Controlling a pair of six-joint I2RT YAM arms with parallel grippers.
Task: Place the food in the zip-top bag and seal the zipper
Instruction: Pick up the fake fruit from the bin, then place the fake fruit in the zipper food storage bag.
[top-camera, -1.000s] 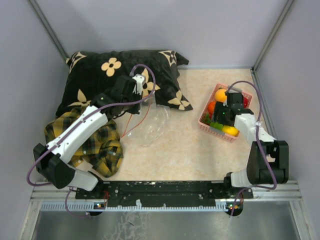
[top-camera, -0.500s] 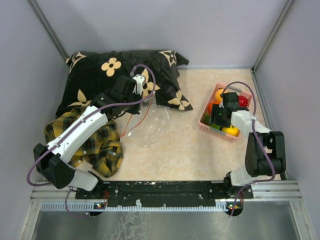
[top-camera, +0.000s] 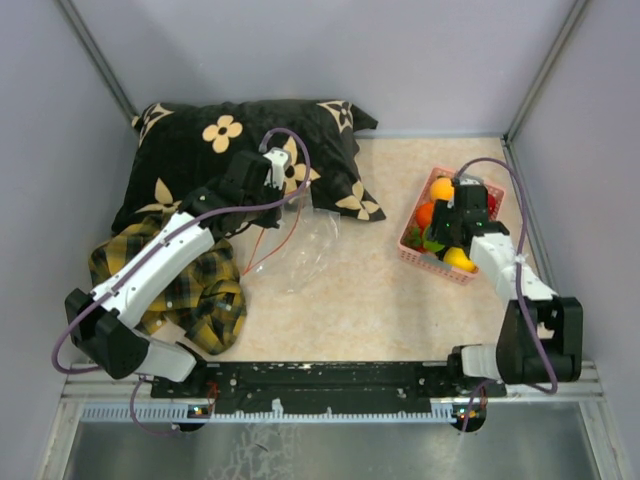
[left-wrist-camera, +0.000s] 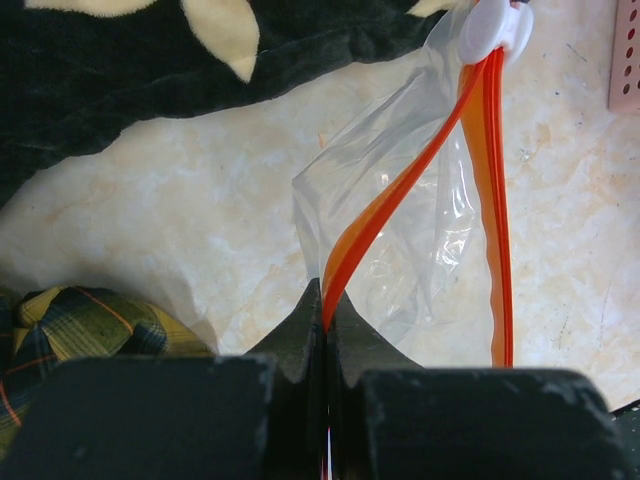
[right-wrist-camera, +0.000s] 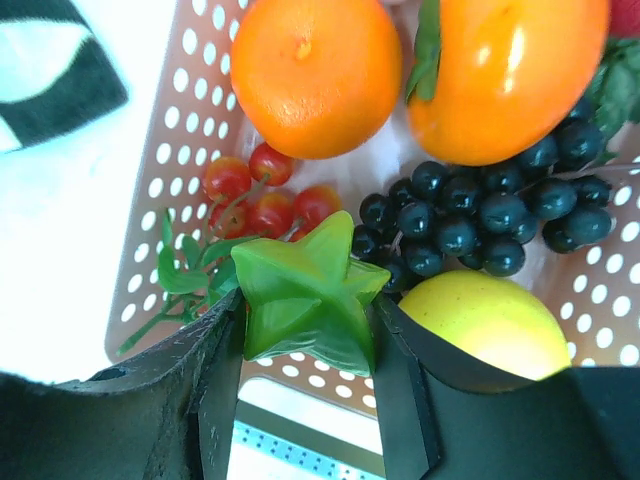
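Note:
My left gripper (top-camera: 283, 188) is shut on the red-orange zipper (left-wrist-camera: 400, 190) of the clear zip-top bag (left-wrist-camera: 385, 215). It holds one strip up, so the mouth gapes. The other strip (left-wrist-camera: 497, 200) runs to a white slider (left-wrist-camera: 493, 25). The bag (top-camera: 312, 240) lies on the table in front of the pillow. My right gripper (right-wrist-camera: 305, 335) is shut on a green star-shaped fruit (right-wrist-camera: 305, 295) over the near edge of the pink basket (right-wrist-camera: 190, 120). In the basket are two oranges (right-wrist-camera: 315, 75), dark grapes (right-wrist-camera: 480, 215), a lemon (right-wrist-camera: 485, 325) and small red cherries (right-wrist-camera: 260, 195).
A black flowered pillow (top-camera: 200, 150) lies at the back left. A yellow-black plaid cloth (top-camera: 195, 290) is at the left under my left arm. The pink basket (top-camera: 412, 248) stands at the right near the wall.
My right arm's elbow swung in and back out while its gripper stayed over the basket. My left arm and the bag have not moved.

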